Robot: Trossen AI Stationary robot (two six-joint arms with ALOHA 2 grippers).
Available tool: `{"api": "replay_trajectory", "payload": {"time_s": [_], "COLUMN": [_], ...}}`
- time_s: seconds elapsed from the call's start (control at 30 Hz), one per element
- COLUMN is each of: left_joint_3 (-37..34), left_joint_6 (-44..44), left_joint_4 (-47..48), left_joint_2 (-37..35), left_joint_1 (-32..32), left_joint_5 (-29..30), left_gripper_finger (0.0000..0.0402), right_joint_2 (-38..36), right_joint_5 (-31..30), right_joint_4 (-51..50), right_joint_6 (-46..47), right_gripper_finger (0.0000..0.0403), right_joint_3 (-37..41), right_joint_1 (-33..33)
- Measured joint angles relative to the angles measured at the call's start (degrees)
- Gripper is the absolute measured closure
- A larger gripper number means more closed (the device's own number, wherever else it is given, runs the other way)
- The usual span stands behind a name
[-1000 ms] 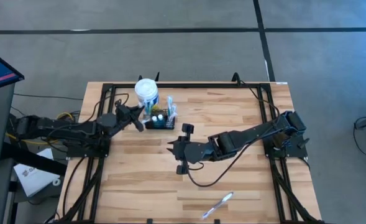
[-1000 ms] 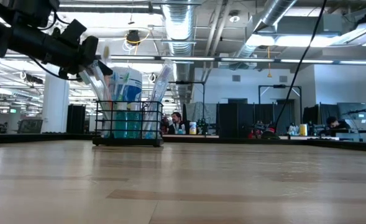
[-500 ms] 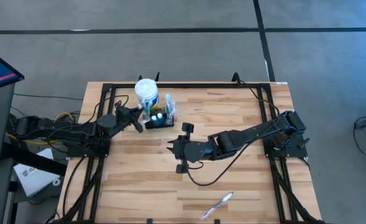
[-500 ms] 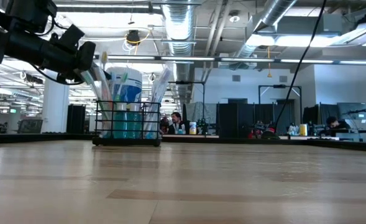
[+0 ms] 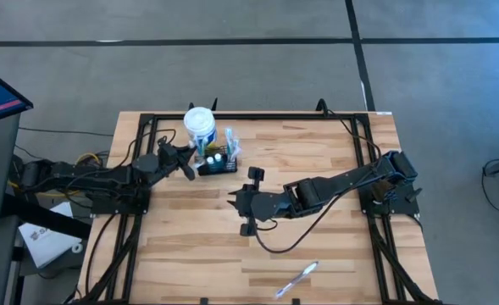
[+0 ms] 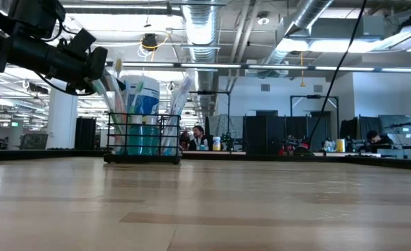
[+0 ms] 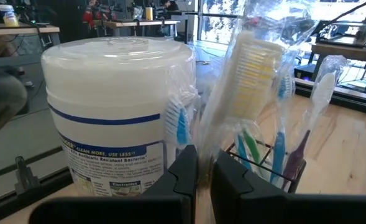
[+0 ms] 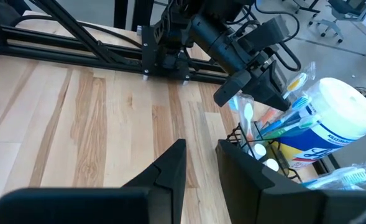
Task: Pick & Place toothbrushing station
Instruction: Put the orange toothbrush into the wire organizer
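The toothbrushing station (image 5: 219, 163) is a small black wire caddy with several wrapped toothbrushes upright in it. It stands on the table at the far left, next to a white blue-labelled tub (image 5: 200, 125). My left gripper (image 5: 190, 168) is at the caddy's left side, shut on a clear-wrapped toothbrush with yellow bristles (image 7: 252, 62). The low view shows the same caddy (image 6: 144, 139) and my left gripper (image 6: 97, 70) above its left edge. My right gripper (image 5: 235, 202) hovers over the table's middle, pointing at the caddy (image 8: 257, 149), slightly open with nothing between its fingers. My left gripper pinches the wrapped toothbrush's handle (image 7: 204, 149) between its two fingers, coming about level from the table's left and lying across it. The toothbrush stands tilted, with its bristle head above the fingers. Its lower end (image 8: 248, 121) reaches down into the caddy.
A loose wrapped toothbrush (image 5: 297, 280) lies near the table's front edge, right of centre. Black frame rails (image 5: 257, 116) run along the far edge and down both sides. Bare wood lies between the caddy and the front edge.
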State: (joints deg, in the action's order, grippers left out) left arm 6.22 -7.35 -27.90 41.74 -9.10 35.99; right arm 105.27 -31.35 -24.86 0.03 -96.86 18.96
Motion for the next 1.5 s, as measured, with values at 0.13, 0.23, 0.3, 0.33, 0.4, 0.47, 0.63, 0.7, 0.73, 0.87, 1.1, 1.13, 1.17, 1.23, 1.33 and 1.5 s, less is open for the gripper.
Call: {"api": "replay_trajectory", "payload": {"time_s": [0.13, 0.23, 0.3, 0.33, 0.4, 0.47, 0.63, 0.7, 0.73, 0.87, 1.1, 1.13, 1.17, 1.23, 1.33, 1.5], "left_joint_3": [-0.5, -1.8, -2.7, -3.2, -3.9, -4.4, -4.5, -4.5, -4.5, -4.5, -4.5, -4.5, -4.5, -4.5, -4.5, -4.5], "left_joint_6": [0.0, -0.2, -0.6, -0.6, -0.6, -0.6, -0.4, -0.3, -0.2, -0.4, -0.4, -0.4, -0.4, -0.4, -0.4, 1.4], "left_joint_4": [-0.2, -0.5, -0.5, -0.6, -1.0, -1.8, -2.1, -2.1, -2.1, -2.0, -2.9, -3.2, -3.6, -4.2, -4.4, -4.7], "left_joint_2": [0.0, 0.0, 0.0, 0.0, 0.0, 0.0, 0.0, 0.0, 0.0, 0.0, 0.0, 0.0, 0.0, 0.0, 0.0, -0.4], "left_joint_1": [0.0, 0.0, 0.0, 0.0, 0.0, 0.0, 0.0, 0.0, 0.0, 0.0, 0.0, 0.0, 0.0, 0.0, 0.0, 0.0], "left_joint_5": [0.0, -0.3, -0.4, -0.3, -0.3, -0.2, 0.0, 0.3, 0.5, 1.0, 1.1, 1.1, 1.1, 1.2, 1.2, 1.3], "left_gripper_finger": [0.0389, 0.0389, 0.0389, 0.0389, 0.0386, 0.0382, 0.0376, 0.0373, 0.0371, 0.0363, 0.0344, 0.0339, 0.0334, 0.0324, 0.0311, 0.0297], "right_joint_2": [0.0, 0.0, 0.0, 0.0, 0.0, 0.0, 0.0, 0.0, 0.0, 0.0, 0.0, 0.0, 0.0, 0.0, 0.0, 0.0], "right_joint_5": [0.0, 0.0, 0.0, 0.0, 0.0, 0.0, 0.0, 0.0, 0.0, 0.0, 0.0, 0.0, 0.0, 0.0, 0.0, 0.0], "right_joint_4": [0.0, 0.0, 0.0, 0.0, 0.0, 0.0, 0.0, 0.0, 0.0, 0.0, 0.0, 0.0, 0.0, 0.0, 0.0, 0.0], "right_joint_6": [0.0, 0.0, 0.0, 0.0, 0.0, 0.0, 0.0, 0.0, 0.0, 0.0, 0.0, 0.0, 0.0, 0.0, 0.0, 0.0], "right_gripper_finger": [0.0321, 0.0321, 0.0321, 0.0321, 0.0321, 0.0321, 0.0321, 0.0321, 0.0321, 0.0321, 0.0321, 0.0321, 0.0321, 0.0321, 0.0321, 0.0321], "right_joint_3": [0.0, 0.0, 0.0, 0.0, 0.0, 0.0, 0.0, 0.0, 0.0, 0.0, 0.0, 0.0, 0.0, 0.0, 0.0, 0.0], "right_joint_1": [0.0, 0.0, 0.0, 0.0, 0.0, 0.0, 0.0, 0.0, 0.0, 0.0, 0.0, 0.0, 0.0, 0.0, 0.0, 0.0]}}
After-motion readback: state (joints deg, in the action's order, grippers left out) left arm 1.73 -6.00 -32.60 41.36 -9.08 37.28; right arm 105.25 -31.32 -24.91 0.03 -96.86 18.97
